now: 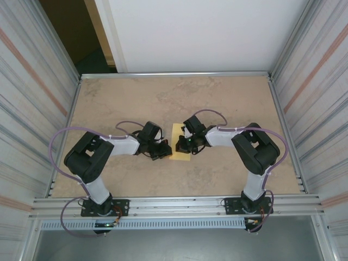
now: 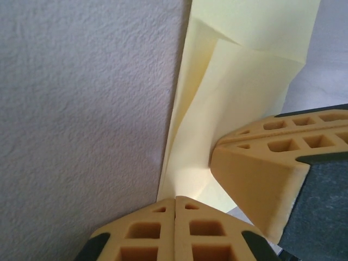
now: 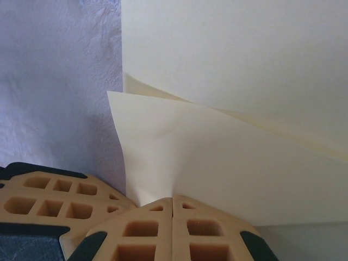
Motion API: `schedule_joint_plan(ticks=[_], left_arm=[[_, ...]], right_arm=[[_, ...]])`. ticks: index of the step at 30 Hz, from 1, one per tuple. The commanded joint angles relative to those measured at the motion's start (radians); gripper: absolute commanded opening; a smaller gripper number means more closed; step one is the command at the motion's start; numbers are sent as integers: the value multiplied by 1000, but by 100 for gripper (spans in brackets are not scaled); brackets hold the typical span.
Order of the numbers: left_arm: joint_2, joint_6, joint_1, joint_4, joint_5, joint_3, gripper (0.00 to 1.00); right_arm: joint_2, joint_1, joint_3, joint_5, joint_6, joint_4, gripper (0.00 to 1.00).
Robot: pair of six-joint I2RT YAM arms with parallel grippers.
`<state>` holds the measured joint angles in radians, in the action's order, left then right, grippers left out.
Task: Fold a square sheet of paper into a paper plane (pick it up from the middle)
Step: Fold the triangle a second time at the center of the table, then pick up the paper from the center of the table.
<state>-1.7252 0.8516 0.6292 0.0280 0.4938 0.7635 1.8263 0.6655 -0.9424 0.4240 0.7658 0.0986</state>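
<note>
Arms fold inward from the near edge. In the top view, left arm [image 1: 95,155] rises from its base at 7 o'clock, with its elbow pushed out toward 8 and its forearm reaching for the centre. Right arm [image 1: 255,149] mirrors it from 5 o'clock, elbow out at 4. Both wrists tip downward. Left gripper [image 1: 161,150] and right gripper [image 1: 181,145] meet nose to nose at mid-table, the left at the 8 o'clock corner of the sheet [image 1: 178,130] and the right over its 3 o'clock side.

In the left wrist view, left fingers [image 2: 147,234] are pressed together. The sheet's lifted edge runs down to their tips, but I cannot tell whether paper is nipped between them. The other claw comes in from 4 o'clock and touches the sheet. In the right wrist view, right fingers [image 3: 201,234] are also together, clamped on the foot of a raised flap.

Striped fabric walls [image 1: 32,81] stand at 9 and 3 o'clock. A white panel [image 1: 201,32] closes 12, with a dark opening [image 1: 70,32] at 11. The table [image 1: 163,98] is covered in mottled beige cloth, with a metal rail [image 1: 174,204] along 6 o'clock. The sheet is pale yellow and partly folded, and it lies at the centre.
</note>
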Motion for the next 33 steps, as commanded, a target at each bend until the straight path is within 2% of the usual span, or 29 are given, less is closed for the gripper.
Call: schedule_joint_plan(ticks=[1, 8, 13, 15, 17, 20, 24, 27, 33], left_arm=[[-57, 15, 1, -126, -56, -48, 0], [-53, 16, 0, -123, -55, -57, 0], [-48, -5, 0, -139, -44, -21, 0], [-36, -17, 0, -156, -38, 13, 0], [-13, -27, 0, -171, -29, 57, 0], [29, -37, 1, -164, -18, 137, 5], [43, -45, 3, -112, -25, 187, 17], [4, -63, -3, -95, -46, 214, 22], [-73, -75, -13, -30, -29, 239, 23]], right_arm=[[13, -55, 47, -5, -5, -10, 0], [-2, -248, 97, 15, 3, -38, 0], [-47, -325, 93, 25, 6, -36, 0], [-85, -321, 94, 18, 8, -22, 0], [-133, -313, 106, 12, 22, -19, 4], [-211, -284, 141, -9, 61, -16, 17], [-301, -229, 196, -57, 129, -15, 38], [-342, -198, 248, -77, 193, -59, 47], [-325, -182, 289, -67, 298, -161, 50]])
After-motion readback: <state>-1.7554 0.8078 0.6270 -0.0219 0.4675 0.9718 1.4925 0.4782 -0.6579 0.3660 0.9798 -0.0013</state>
